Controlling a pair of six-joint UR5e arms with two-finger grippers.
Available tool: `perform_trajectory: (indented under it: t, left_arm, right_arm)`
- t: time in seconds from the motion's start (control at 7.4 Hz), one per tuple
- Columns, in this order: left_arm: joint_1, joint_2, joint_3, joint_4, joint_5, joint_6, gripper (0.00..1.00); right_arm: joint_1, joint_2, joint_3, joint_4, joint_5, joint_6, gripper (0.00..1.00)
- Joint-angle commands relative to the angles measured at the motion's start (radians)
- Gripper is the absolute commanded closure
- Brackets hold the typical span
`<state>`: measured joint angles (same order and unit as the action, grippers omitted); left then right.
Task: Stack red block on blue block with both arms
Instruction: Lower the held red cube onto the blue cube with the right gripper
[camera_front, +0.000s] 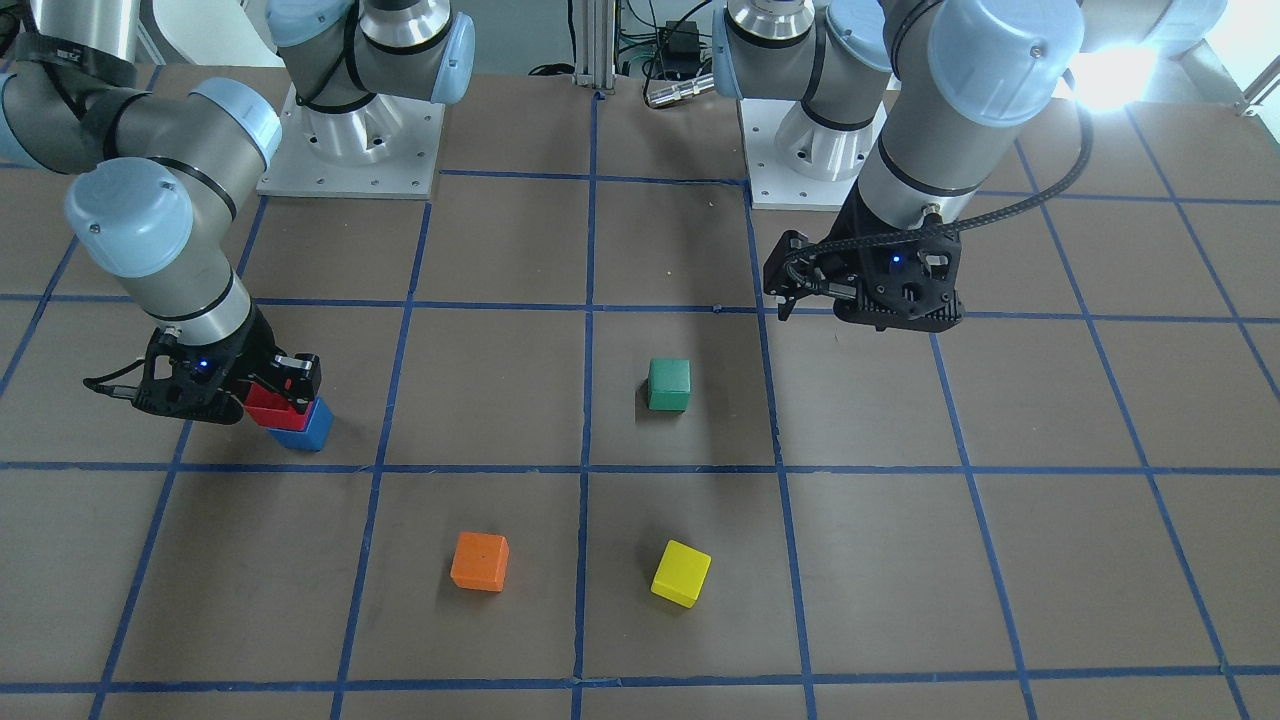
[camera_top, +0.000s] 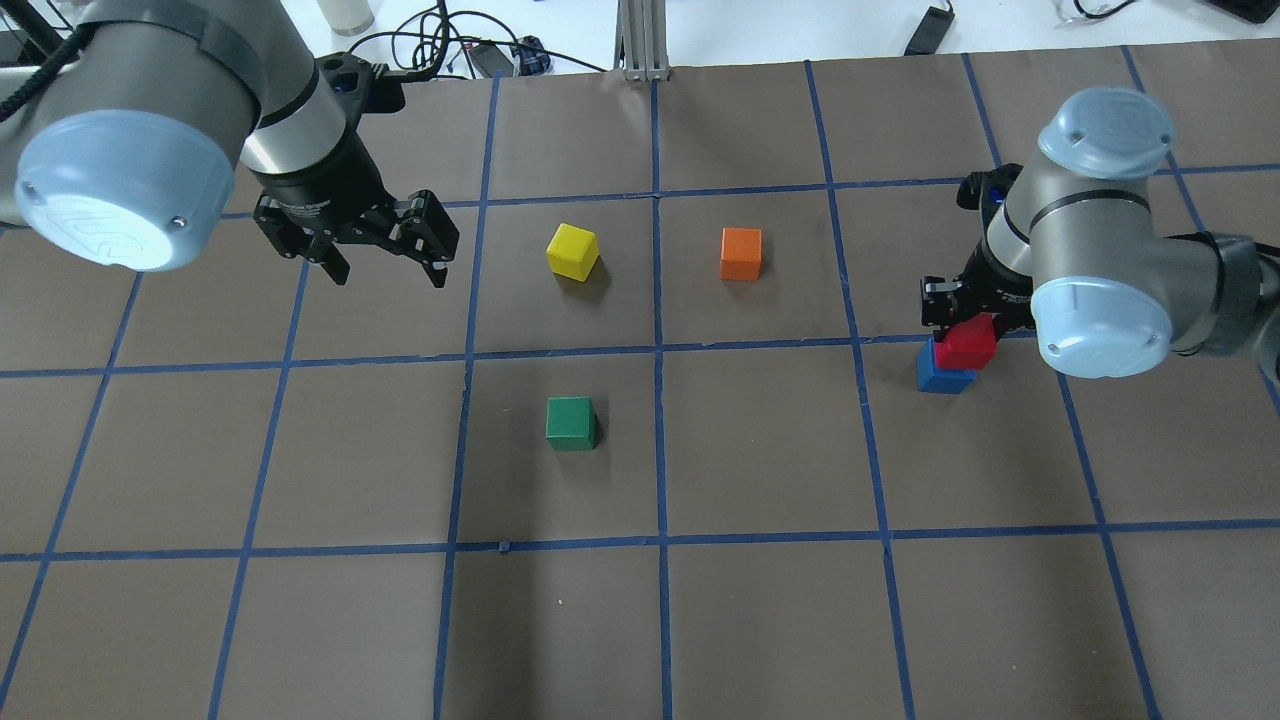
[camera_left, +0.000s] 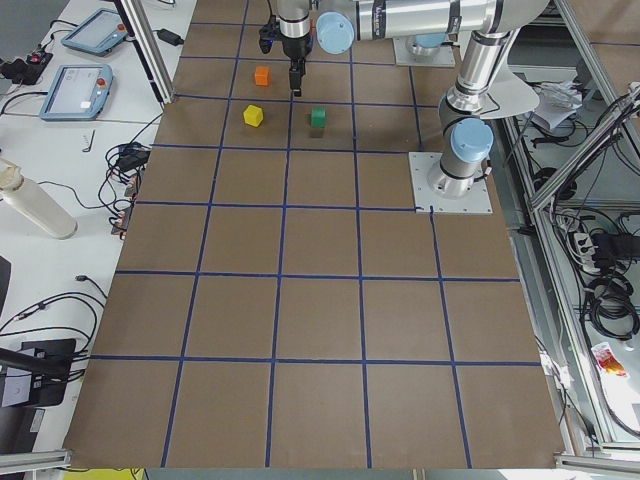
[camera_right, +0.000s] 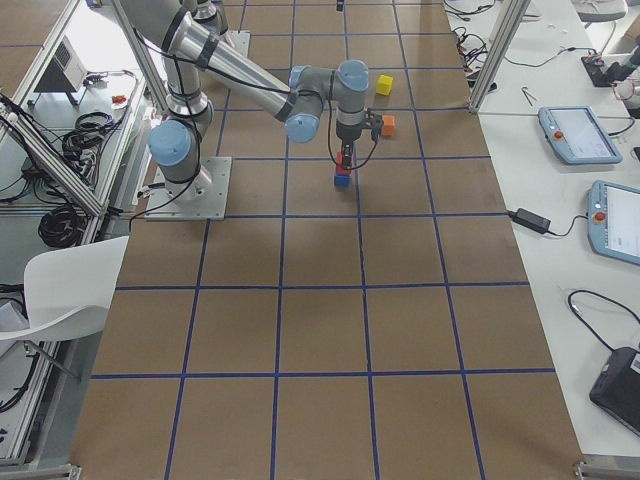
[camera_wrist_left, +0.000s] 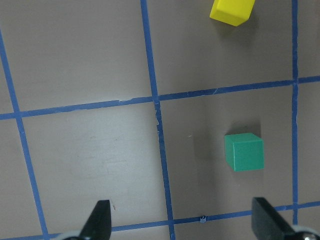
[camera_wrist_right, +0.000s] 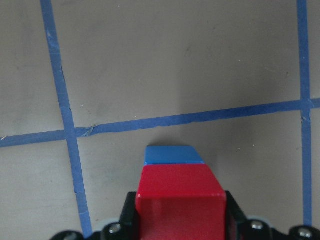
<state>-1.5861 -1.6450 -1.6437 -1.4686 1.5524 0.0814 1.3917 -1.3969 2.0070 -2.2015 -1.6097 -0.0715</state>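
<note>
Table (camera_top: 760, 450) bears green cube (camera_top: 571, 423), orange cube (camera_top: 741, 253), yellow cube (camera_top: 572, 250), seemingly blue block (camera_top: 940, 377).

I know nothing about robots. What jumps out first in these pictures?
The right gripper holds the red block on top of the blue block, far to the robot's right. The left gripper hangs open and empty above the table, while a green block, a yellow block and an orange block lie loose mid-table.
</note>
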Motion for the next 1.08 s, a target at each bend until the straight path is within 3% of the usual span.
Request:
perform_trajectory:
  t: [0.0,0.27,0.41,0.54,0.68,0.95]
  left_arm:
    - [0.0,-0.001,0.001,0.001,0.0,0.001,0.0]
    - [0.0,0.002,0.001,0.001,0.0,0.003,0.0]
    - [0.0,0.002,0.001,-0.001,0.0,0.001,0.0]
    - [0.0,0.004,0.001,-0.001,0.0,0.003,0.0]
    - [0.0,-0.001,-0.001,-0.001,-0.002,0.001,0.0]
    - [-0.002,-0.001,0.001,0.001,-0.002,0.001,0.0]
  right_arm:
    - [0.001,0.01,0.001,-0.001,-0.001,-0.005,0.95]
    - [0.001,0.013,0.001,-0.004,-0.001,-0.007,0.88]
    - [0.0,0.021,-0.001,-0.003,-0.001,-0.01,0.61]
    - [0.001,0.021,0.001,-0.009,-0.001,-0.01,0.27]
    - [0.001,0.027,-0.001,-0.009,-0.002,-0.011,0.15]
    - [0.001,0.023,-0.005,-0.003,-0.015,0.002,0.02]
